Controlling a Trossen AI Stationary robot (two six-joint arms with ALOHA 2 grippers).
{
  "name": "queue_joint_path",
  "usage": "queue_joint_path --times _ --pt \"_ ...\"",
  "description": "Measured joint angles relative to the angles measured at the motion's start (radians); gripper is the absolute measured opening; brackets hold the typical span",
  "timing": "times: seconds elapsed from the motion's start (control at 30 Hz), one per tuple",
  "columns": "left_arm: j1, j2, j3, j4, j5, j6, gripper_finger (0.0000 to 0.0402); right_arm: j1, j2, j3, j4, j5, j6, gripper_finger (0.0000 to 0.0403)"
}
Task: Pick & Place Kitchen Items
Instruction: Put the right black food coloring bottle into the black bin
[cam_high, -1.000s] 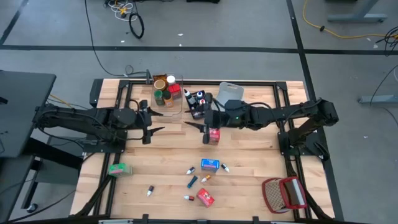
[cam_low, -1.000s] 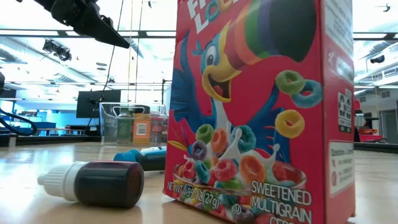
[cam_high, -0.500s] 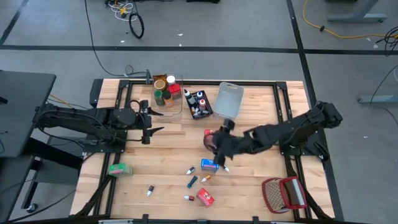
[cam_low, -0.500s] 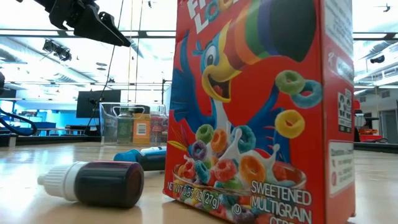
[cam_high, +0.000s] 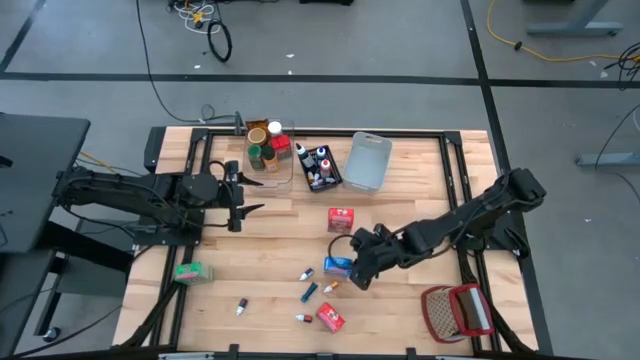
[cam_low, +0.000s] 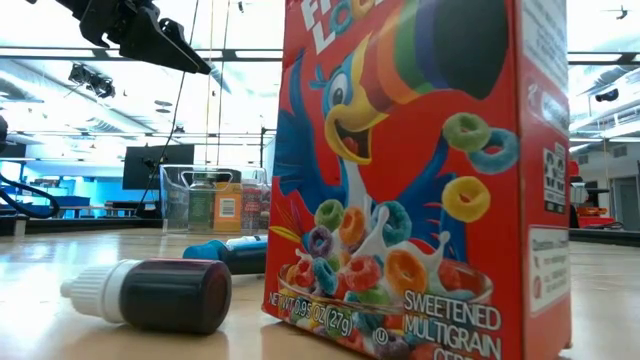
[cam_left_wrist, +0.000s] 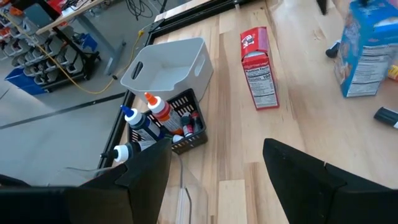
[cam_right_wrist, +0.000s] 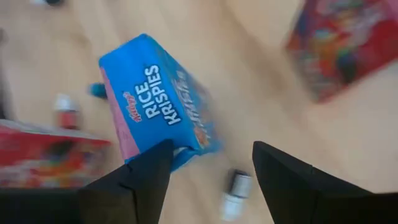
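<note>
A blue Rice Krispies box (cam_high: 335, 265) (cam_right_wrist: 155, 99) lies on the table near its middle. My right gripper (cam_high: 352, 270) (cam_right_wrist: 211, 149) hangs open just above its right end, slanting down, and no contact shows. A red box (cam_high: 341, 220) (cam_left_wrist: 258, 68) stands on its base farther back. Several tiny tubes (cam_high: 310, 292) and a Froot Loops box (cam_high: 331, 318) (cam_low: 420, 170) lie nearer the front edge, and a green box (cam_high: 190, 271) lies at the left. My left gripper (cam_high: 240, 208) (cam_left_wrist: 216, 146) waits open above the table's left half.
At the back stand a clear bin of jars (cam_high: 268, 150), a black bin of bottles (cam_high: 320, 168) (cam_left_wrist: 168, 124) and a grey-blue bin (cam_high: 366, 162). A red-and-white wire basket (cam_high: 457, 312) sits at the front right corner. Bare wood lies between the red box and the left gripper.
My right gripper has left the red box, which stays standing in the middle. It has swung toward the table's near edge and down to the blue box, rolling and tipping downward on the way. My left gripper has kept its place.
</note>
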Motion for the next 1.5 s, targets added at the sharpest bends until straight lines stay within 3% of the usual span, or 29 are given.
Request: queue_joint_path --times 0.23,0.57,0.7,0.83,1.03,1.3,1.5 --pt "0.0 0.0 0.0 0.0 0.0 0.0 0.0263 0.008 -0.004 -0.078 0.058 -0.023 0.062 0.0235" --pt "0.0 0.0 0.0 0.0 0.0 0.0 0.0263 0.004 -0.126 -0.077 0.198 0.19 -0.193 0.0235" --pt "0.0 0.0 0.0 0.0 0.0 0.0 0.0263 0.015 -0.154 -0.078 0.15 0.175 -0.183 0.0235" --pt "0.0 0.0 0.0 0.001 0.0 0.0 0.0263 0.032 -0.137 -0.078 0.006 0.107 -0.057 0.0235" --pt "0.0 0.0 0.0 0.002 0.0 0.0 0.0263 0.061 -0.135 -0.094 -0.113 0.148 0.025 0.0235" --pt "0.0 0.0 0.0 0.004 0.0 0.0 0.0263 0.061 -0.136 -0.3 0.252 0.065 0.016 0.0235" --pt "0.0 0.0 0.0 0.004 0.0 0.0 0.0263 0.061 -0.136 -0.437 0.429 0.002 0.016 0.0235"
